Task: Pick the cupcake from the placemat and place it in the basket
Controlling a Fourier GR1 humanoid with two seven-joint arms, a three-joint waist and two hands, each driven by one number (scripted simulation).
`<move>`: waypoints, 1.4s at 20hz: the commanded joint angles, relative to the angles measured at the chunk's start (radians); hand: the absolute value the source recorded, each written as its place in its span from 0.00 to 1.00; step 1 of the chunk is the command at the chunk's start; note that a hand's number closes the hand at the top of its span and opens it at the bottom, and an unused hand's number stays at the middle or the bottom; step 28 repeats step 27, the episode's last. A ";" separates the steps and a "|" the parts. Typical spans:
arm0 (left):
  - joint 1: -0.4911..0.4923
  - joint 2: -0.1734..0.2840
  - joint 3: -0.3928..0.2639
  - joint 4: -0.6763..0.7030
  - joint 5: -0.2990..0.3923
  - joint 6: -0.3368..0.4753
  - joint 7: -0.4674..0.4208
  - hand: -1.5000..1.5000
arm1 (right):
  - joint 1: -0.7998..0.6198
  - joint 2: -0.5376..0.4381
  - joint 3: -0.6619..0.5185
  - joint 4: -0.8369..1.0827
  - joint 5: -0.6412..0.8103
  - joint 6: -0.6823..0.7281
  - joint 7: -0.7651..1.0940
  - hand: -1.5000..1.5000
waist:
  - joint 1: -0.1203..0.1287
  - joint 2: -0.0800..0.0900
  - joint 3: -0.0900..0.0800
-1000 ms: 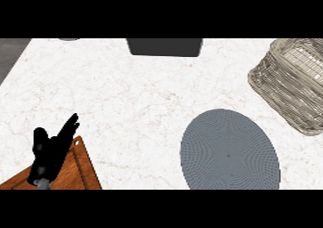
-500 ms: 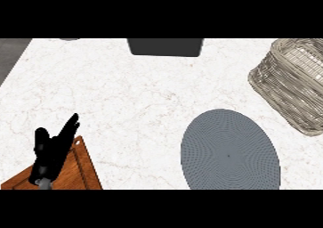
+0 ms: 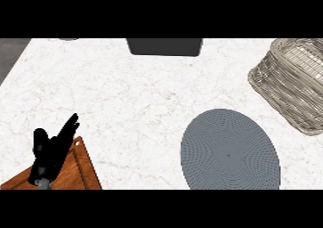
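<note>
A grey oval placemat (image 3: 230,150) lies on the white marble counter at the lower right, and nothing sits on it. A woven wire basket (image 3: 300,84) stands at the right edge, above the placemat. I see no cupcake in the head view. My left hand (image 3: 50,150) rests at the lower left with straight fingers pointing up, over a wooden board. It is far from the placemat and the basket. My right hand does not show.
A brown wooden cutting board (image 3: 75,173) lies under my left hand at the lower left. A dark rectangular object (image 3: 165,46) sits at the counter's far edge. The counter's left edge runs diagonally at the upper left.
</note>
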 commanded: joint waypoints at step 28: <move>0.039 0.004 0.007 0.014 0.009 -0.056 0.057 0.50 | -0.158 -0.250 -0.078 0.532 0.162 0.001 -0.289 0.00 | 0.029 0.031 -0.003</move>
